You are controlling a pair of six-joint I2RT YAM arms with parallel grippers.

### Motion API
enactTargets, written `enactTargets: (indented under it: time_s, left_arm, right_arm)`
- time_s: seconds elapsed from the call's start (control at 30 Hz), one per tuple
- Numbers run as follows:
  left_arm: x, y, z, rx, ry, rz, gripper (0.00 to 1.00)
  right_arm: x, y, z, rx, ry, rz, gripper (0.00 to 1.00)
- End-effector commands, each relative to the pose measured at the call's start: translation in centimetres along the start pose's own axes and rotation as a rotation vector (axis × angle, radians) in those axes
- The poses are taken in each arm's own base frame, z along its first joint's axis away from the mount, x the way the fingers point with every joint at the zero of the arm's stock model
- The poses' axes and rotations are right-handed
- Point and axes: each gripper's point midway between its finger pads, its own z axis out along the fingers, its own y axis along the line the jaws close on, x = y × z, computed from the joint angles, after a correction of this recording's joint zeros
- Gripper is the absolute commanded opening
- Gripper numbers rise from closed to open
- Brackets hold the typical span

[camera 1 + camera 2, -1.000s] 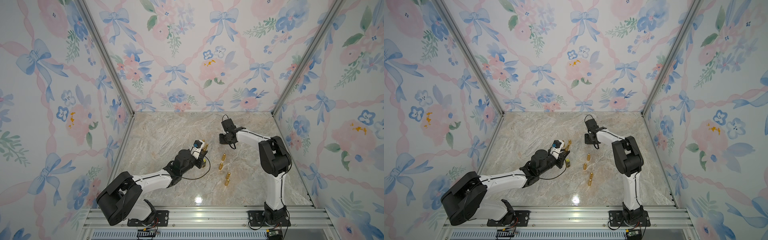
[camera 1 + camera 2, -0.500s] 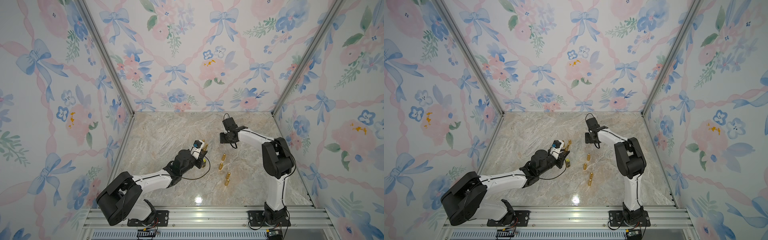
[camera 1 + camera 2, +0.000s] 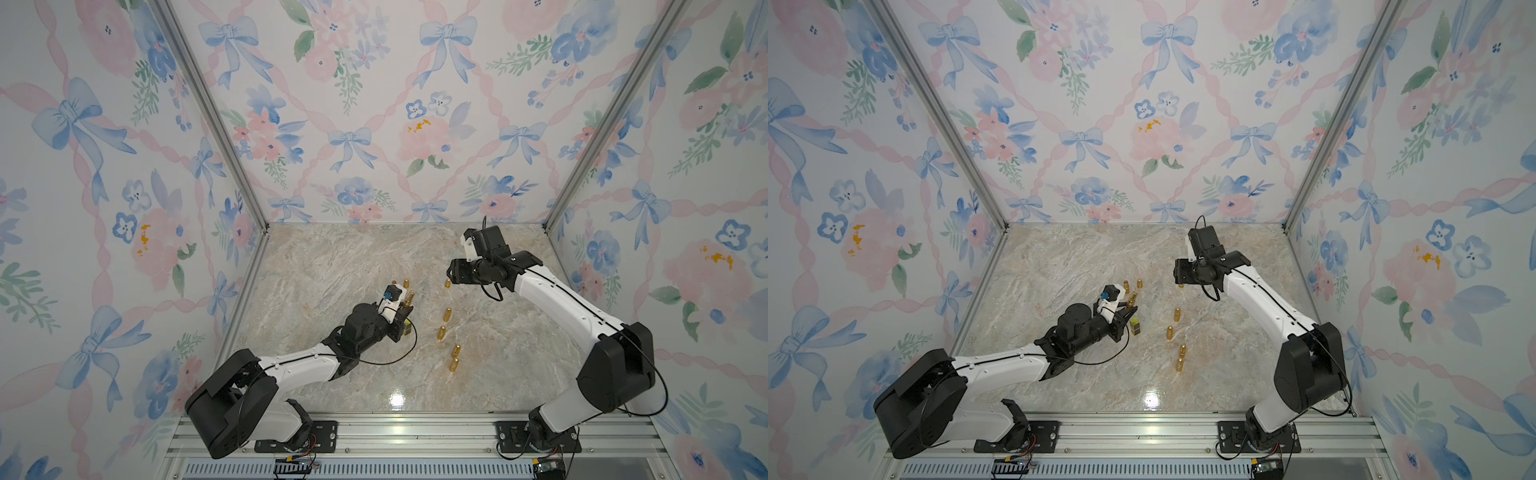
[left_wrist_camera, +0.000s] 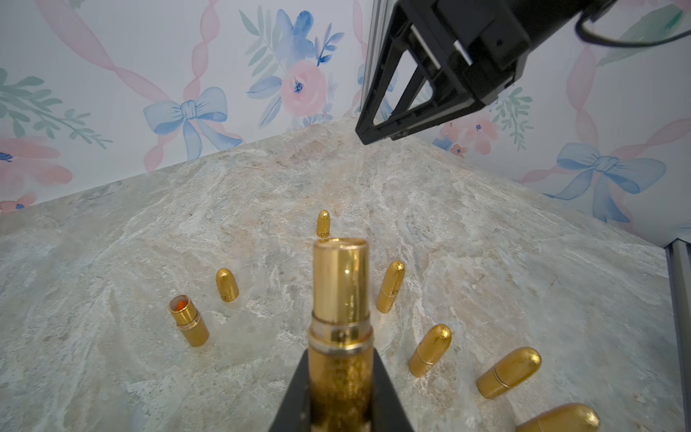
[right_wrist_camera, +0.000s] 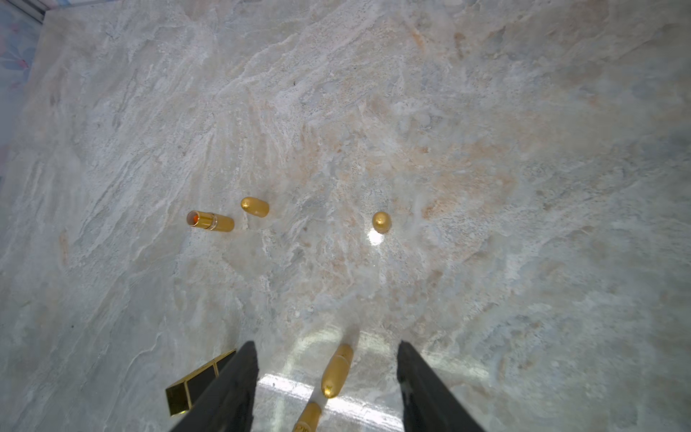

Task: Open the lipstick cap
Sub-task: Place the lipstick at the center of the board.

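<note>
- The left gripper (image 4: 341, 361) is clamped on the lower body of a gold lipstick tube (image 4: 340, 288). The tube's mouth is bare, with no cap on it. In both top views it sits near the centre, in the lower half of the frame.
- The right gripper (image 5: 327, 346) has its jaws well apart with nothing between them. In a top view it hangs right of centre, well above a loose cap (image 3: 447, 283) standing on the marble table (image 3: 332, 266).
- Step in hand, as judged: the cap is off this lipstick and set on the table, well apart from the tube. The tube itself is not yet put down.
- An uncapped lipstick (image 4: 189, 321) and a second cap (image 4: 227, 285) stand on the table. Four capped lipsticks (image 3: 442, 332) form a line below the right gripper in the top views.
- Next move, as judged: the tube should pass to the right gripper.
- The right gripper has lifted clear of the standing cap.
</note>
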Motion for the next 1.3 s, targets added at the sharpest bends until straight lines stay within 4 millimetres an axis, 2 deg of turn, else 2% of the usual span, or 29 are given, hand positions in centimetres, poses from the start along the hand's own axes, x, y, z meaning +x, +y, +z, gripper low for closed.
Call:
enactTargets:
  time_s: [0.0, 0.2, 0.43, 0.87, 1.0, 1.27]
  left_arm:
    - [-0.7, -0.7, -0.3, 0.043, -0.023, 0.025, 0.0]
    - [-1.0, -1.4, -0.3, 0.078, -0.03, 0.034, 0.0]
    - [-1.5, -2.2, -0.3, 0.112, -0.038, 0.031, 0.0]
    - [-1.9, -2.9, -0.4, 0.137, -0.047, 0.027, 0.0]
    - [-1.9, -3.0, -0.1, 0.136, -0.044, 0.027, 0.0]
    - [-1.9, -2.9, -0.1, 0.125, -0.045, 0.03, 0.0]
  right_arm:
    - [3.3, 2.5, -2.2, -0.095, 0.092, -0.046, 0.62]
    - [5.2, 7.6, -5.0, -0.373, 0.098, -0.022, 0.62]
    - [7.2, 12.4, -5.6, -0.486, 0.11, -0.093, 0.62]
    - [6.9, 13.7, -2.2, -0.474, 0.131, -0.053, 0.47]
    - [7.3, 14.3, -1.6, -0.485, 0.147, -0.054, 0.42]
    - [8.1, 14.0, -0.9, -0.47, 0.174, -0.055, 0.32]
